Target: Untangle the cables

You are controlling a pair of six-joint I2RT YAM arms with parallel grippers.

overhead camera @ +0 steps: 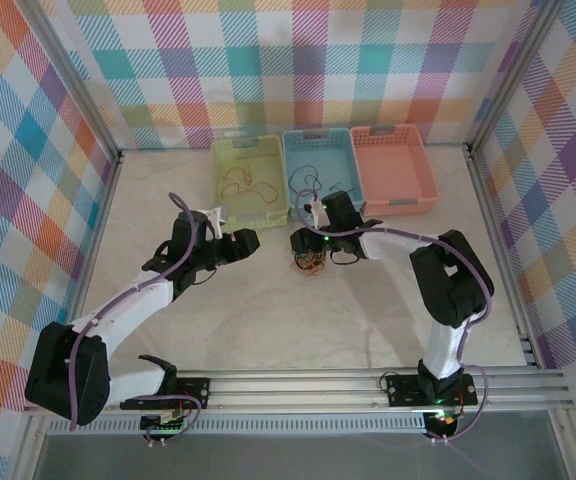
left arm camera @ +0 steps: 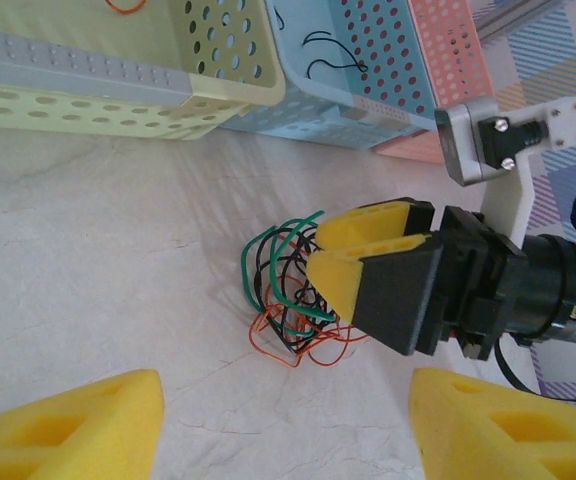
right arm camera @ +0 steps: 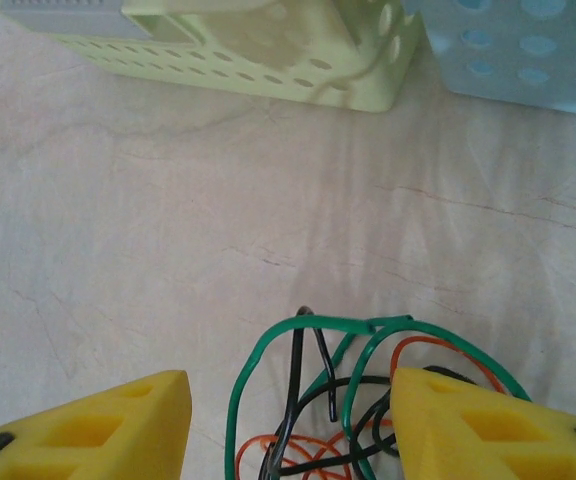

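Observation:
The cables (overhead camera: 310, 262) lie as a small knot of green, black and orange-red wires on the pale tabletop, in front of the bins. My right gripper (overhead camera: 301, 243) is down over the knot. In the right wrist view its yellow fingers (right arm camera: 98, 420) stand apart, the gripper (right arm camera: 288, 425) open with the wire loops (right arm camera: 338, 400) between them. The left wrist view shows the knot (left arm camera: 283, 300) half under the right gripper (left arm camera: 343, 255). My left gripper (overhead camera: 250, 240) hovers a little left of the knot, open (left arm camera: 288, 430), nothing between its pads.
Three perforated bins stand in a row behind the knot: a yellow-green bin (overhead camera: 252, 215) holding an orange wire (overhead camera: 236, 178), a blue bin (overhead camera: 290, 165) holding black wires (overhead camera: 313, 183), and a pink bin (overhead camera: 393, 165). Checked walls enclose the table.

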